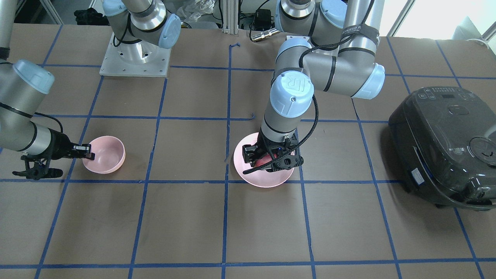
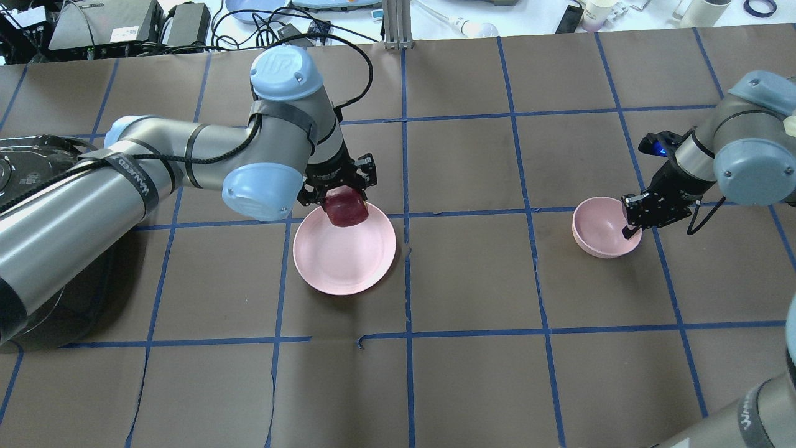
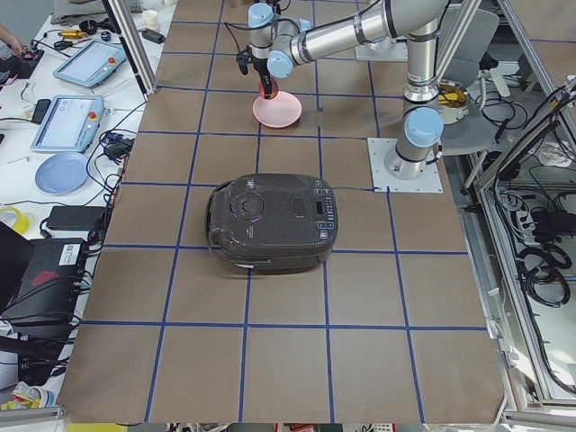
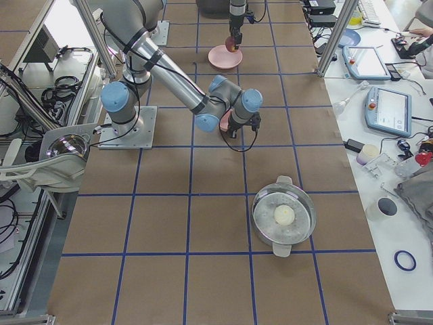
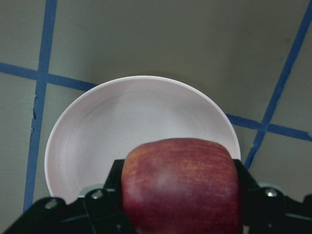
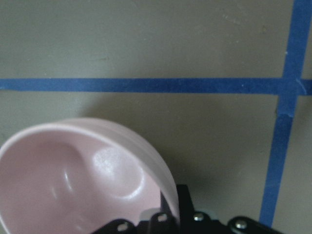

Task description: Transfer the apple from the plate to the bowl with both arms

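A brown table (image 2: 472, 386) gridded with blue tape, seen from overhead. The left gripper (image 2: 344, 200) is closed around the apple (image 2: 347, 210), which sits between its jaws over the 12 o'clock edge of the plate (image 2: 342, 261). The right gripper (image 2: 629, 227) is closing on the 3 o'clock rim of the bowl (image 2: 594, 227).

"UR" on L arm joint cap (image 1: 291, 93), strap (image 2: 134, 175) print unclear
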Robot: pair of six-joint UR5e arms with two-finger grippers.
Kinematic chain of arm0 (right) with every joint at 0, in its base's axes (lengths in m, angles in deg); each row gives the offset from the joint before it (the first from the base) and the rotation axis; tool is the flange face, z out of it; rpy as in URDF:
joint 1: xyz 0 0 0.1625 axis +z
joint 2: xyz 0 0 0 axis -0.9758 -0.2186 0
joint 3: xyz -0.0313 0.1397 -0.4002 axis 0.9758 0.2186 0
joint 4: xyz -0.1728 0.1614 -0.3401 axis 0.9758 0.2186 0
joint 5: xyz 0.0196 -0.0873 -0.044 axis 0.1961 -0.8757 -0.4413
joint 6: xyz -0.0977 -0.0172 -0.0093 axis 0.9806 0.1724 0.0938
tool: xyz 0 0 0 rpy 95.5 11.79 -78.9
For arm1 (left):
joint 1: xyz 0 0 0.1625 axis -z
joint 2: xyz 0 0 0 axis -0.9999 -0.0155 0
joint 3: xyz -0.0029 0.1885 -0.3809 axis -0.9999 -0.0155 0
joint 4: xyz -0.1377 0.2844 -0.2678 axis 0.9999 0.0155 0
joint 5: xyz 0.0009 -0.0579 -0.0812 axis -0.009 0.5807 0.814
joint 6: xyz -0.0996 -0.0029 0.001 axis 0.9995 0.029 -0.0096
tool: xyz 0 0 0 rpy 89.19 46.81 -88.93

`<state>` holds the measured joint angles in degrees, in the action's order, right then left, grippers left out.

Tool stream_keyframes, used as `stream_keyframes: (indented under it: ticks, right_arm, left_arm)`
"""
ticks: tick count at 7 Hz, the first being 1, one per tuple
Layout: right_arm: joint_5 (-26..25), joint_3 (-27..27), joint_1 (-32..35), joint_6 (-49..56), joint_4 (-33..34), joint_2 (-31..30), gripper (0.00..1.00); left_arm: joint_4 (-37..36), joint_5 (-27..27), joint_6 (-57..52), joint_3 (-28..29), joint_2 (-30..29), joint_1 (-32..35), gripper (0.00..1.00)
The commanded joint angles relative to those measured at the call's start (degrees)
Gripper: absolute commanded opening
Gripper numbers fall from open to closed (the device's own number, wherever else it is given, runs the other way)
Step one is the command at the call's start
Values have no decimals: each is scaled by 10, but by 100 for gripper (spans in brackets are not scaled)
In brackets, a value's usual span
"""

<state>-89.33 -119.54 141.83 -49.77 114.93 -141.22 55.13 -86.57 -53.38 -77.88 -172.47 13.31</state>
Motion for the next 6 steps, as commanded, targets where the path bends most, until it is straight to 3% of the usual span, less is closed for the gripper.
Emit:
stream_keyframes:
  ticks: [1,2,4,5,6]
  right_arm:
    - [4,26,12,-7,-84,-58,0]
    - [4,52,44,-17,-100,-70,0]
    - [83,49,143,-38,-84,-61,0]
    - [130,40,152,-38,-61,-50,0]
    - [136,29,153,-37,-55,-49,0]
  left_arm:
    - [44,46,69,51,-2,1,0]
    - [44,48,80,54,-2,1,0]
    - [45,49,94,54,-3,3,0]
    - [45,49,95,53,-4,3,0]
    - [45,50,105,53,-4,7,0]
